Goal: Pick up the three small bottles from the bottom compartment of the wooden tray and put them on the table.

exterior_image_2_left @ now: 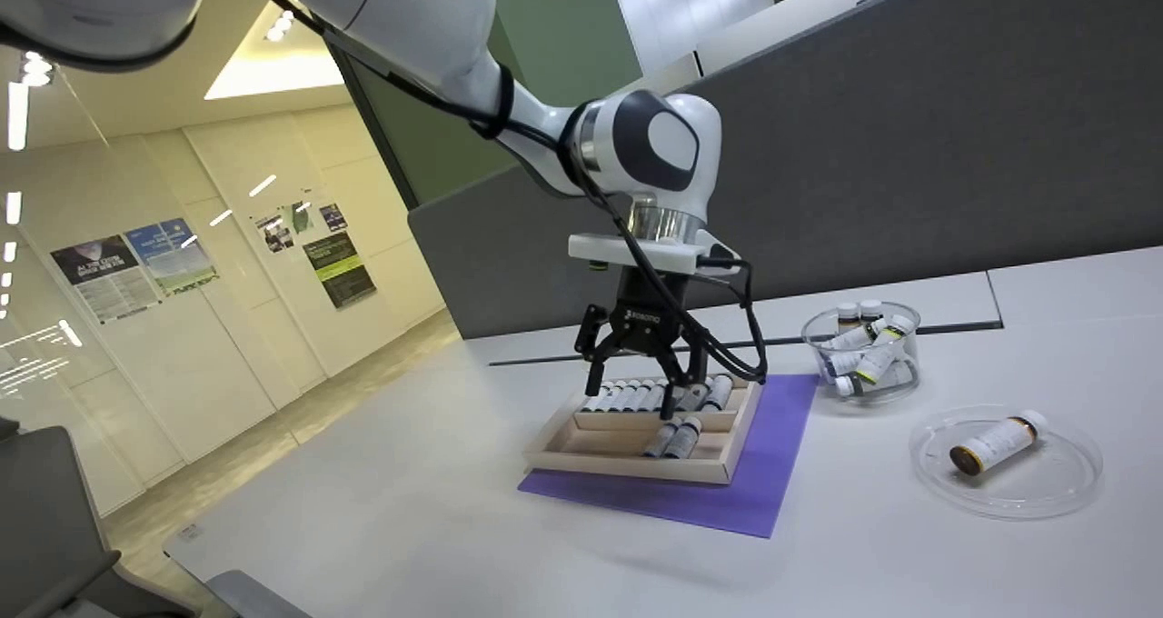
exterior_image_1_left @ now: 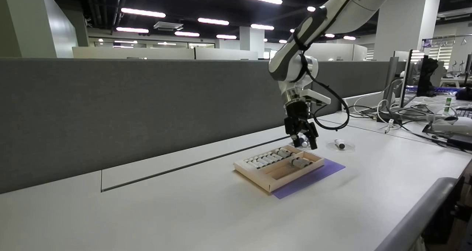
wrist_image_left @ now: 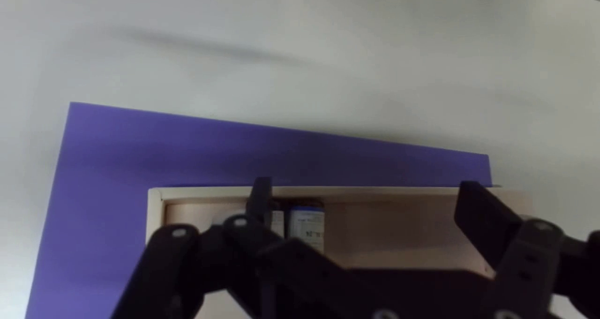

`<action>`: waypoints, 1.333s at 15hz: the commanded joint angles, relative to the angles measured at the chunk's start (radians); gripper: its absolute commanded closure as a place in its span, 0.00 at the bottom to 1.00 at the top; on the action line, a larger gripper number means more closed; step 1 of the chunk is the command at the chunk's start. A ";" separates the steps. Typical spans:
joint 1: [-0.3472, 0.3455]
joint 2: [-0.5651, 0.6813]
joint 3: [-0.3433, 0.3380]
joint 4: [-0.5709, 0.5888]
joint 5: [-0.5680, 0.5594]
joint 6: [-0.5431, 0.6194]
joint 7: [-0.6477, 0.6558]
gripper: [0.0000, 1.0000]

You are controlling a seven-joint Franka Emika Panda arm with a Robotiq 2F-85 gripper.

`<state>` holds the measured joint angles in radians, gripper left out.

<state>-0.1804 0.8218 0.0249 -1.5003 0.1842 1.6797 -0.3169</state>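
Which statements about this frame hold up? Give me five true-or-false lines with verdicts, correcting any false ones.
1. Small bottles lie in the bottom compartment of the wooden tray. True.
2. The purple mat covers the wooden tray. False: the wooden tray lies partly on the purple mat.
3. The end effector is open. True.
4. The white-capped bottle on the clear dish stands upright. False: it lies on its side.
5. The clear jar holds more bottles. True.

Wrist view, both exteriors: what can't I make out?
Wrist view: lower end of one small bottle, behind the gripper.
Wrist view: most of a second bottle, behind a finger.
Wrist view: part of the wooden tray, beyond the bottom edge.
In an exterior view: longer bottle row, partly behind a finger.
In both exterior views: label print, too small.
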 commanded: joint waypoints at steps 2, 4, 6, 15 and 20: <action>-0.005 0.004 0.002 -0.047 -0.027 0.087 -0.058 0.00; -0.002 0.003 0.001 -0.067 -0.038 0.147 -0.074 0.00; -0.001 0.000 0.003 -0.089 -0.047 0.218 -0.077 0.00; 0.010 -0.013 0.014 -0.170 -0.091 0.380 -0.092 0.32; 0.008 -0.028 0.018 -0.186 -0.096 0.394 -0.090 0.71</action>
<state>-0.1672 0.8302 0.0332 -1.6399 0.0966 2.0544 -0.4112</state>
